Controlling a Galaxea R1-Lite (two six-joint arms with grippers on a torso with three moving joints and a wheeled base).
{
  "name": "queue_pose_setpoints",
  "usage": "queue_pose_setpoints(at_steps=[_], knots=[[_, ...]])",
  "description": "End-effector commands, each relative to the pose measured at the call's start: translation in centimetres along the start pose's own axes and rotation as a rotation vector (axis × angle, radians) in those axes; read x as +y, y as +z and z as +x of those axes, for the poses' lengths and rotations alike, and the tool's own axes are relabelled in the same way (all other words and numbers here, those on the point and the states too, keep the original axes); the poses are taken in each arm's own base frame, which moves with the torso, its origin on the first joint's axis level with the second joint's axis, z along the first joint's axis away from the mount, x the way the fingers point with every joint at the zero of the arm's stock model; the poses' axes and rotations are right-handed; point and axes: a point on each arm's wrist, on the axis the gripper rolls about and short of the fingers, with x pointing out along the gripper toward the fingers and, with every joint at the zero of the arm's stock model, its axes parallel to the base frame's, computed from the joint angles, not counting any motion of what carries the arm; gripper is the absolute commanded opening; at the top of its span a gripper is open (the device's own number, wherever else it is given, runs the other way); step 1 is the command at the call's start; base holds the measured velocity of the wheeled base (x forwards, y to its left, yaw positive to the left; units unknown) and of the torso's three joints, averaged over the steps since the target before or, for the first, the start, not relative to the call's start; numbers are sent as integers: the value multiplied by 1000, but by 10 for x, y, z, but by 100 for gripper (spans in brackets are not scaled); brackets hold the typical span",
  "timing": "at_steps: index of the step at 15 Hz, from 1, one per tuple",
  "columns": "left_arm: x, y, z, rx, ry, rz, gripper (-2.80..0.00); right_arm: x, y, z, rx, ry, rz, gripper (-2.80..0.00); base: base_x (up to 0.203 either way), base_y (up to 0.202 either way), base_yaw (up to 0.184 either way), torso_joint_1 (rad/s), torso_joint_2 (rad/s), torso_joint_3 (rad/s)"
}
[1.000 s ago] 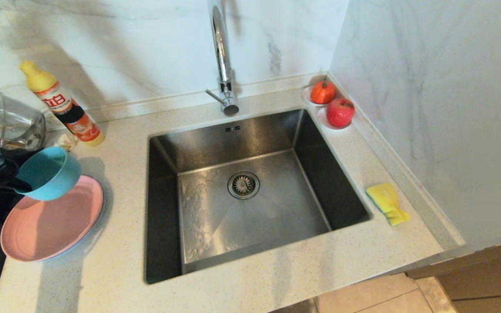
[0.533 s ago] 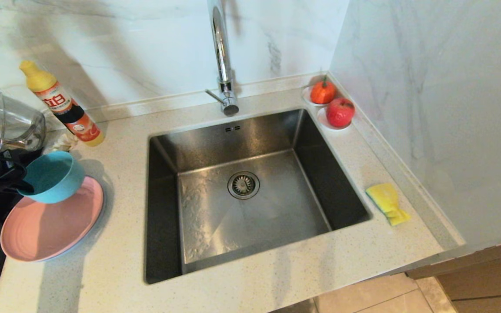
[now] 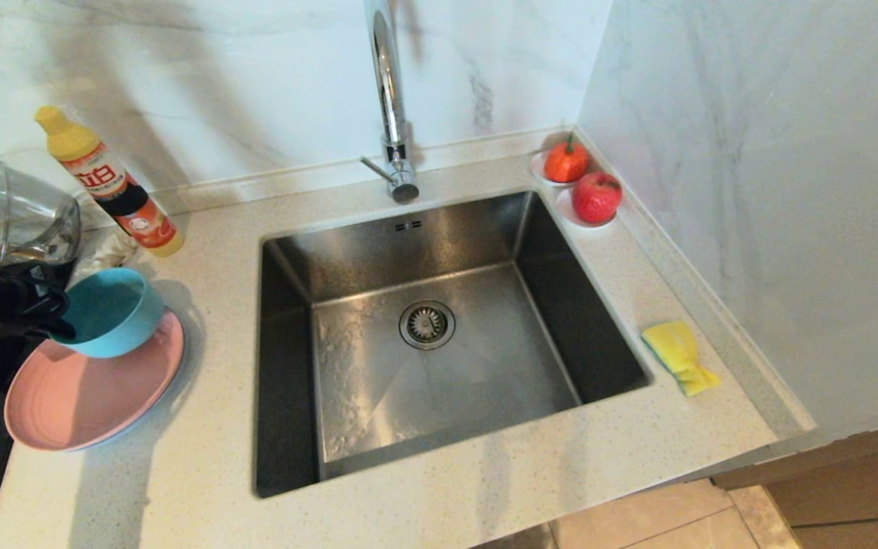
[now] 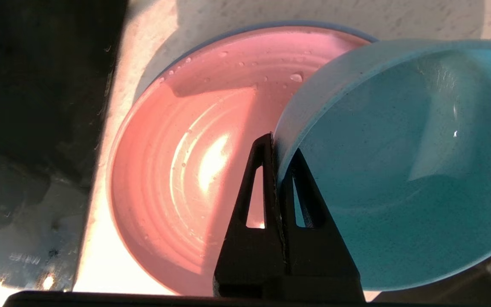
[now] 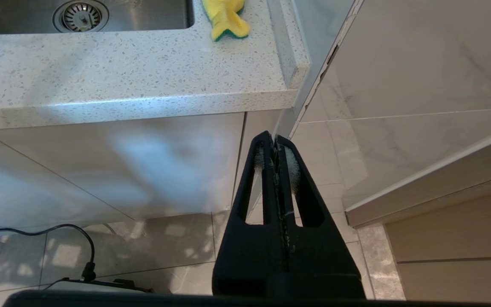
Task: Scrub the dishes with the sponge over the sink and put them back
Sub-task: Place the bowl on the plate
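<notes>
Jaws of the left gripper (image 4: 276,147) are clamped thin on the rim of the teal-blue bowl (image 3: 110,311), one finger inside the wall and one outside, at about nine o'clock in the head view. That bowl is tilted, its open mouth turned toward the gripper, and its lower edge sits over the far part of the pink plate (image 3: 88,393); whether it touches the plate cannot be told. Nothing lies in the bowl. Water drops dot the pink plate's surface in the left wrist view, and a grey-blue rim (image 4: 271,25) peeks out from under its edge, a second plate stacked beneath.

Jaws of the right gripper (image 5: 276,140) are pressed together on nothing, held in front of the table (image 3: 203,473) edge, higher than the table top.

At the centre is the sink (image 3: 439,335), steel, with only its round drain strainer (image 3: 427,324) in the basin; the faucet (image 3: 389,99) rises at twelve o'clock. On the table at about three to four o'clock, just beside the sink's rim, lies the sponge (image 3: 677,355), yellow with a green edge.

At ten o'clock a clear glass jug (image 3: 24,213) leans on its side, and a dish-soap bottle (image 3: 107,181) with a yellow cap leans near it. At one o'clock two small white saucers each carry one fruit: an orange one (image 3: 565,161) farther back, a red one (image 3: 596,197) nearer.
</notes>
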Motion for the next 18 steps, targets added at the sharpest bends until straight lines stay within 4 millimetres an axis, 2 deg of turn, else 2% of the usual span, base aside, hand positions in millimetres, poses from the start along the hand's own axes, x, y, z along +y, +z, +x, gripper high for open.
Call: queue_pose_setpoints(at_steps=[1, 4, 8, 12, 14, 18], knots=[[-1, -1, 3, 12, 4, -2, -280, 0, 0, 0, -1, 0, -1, -280, 0, 0, 0, 0, 0, 0], [0, -4, 1, 13, 11, 6, -280, 0, 0, 0, -1, 0, -1, -280, 0, 0, 0, 0, 0, 0], [2, -13, -12, 18, 18, 19, -280, 0, 0, 0, -1, 0, -1, -280, 0, 0, 0, 0, 0, 0], [9, -25, -8, 55, 71, 22, -280, 0, 0, 0, 0, 0, -1, -280, 0, 0, 0, 0, 0, 0], [9, -30, -13, 57, 74, 27, -280, 0, 0, 0, -1, 1, -1, -280, 0, 0, 0, 0, 0, 0], [17, -28, -14, 41, 93, 20, -280, 0, 0, 0, 0, 0, -1, -280, 0, 0, 0, 0, 0, 0]])
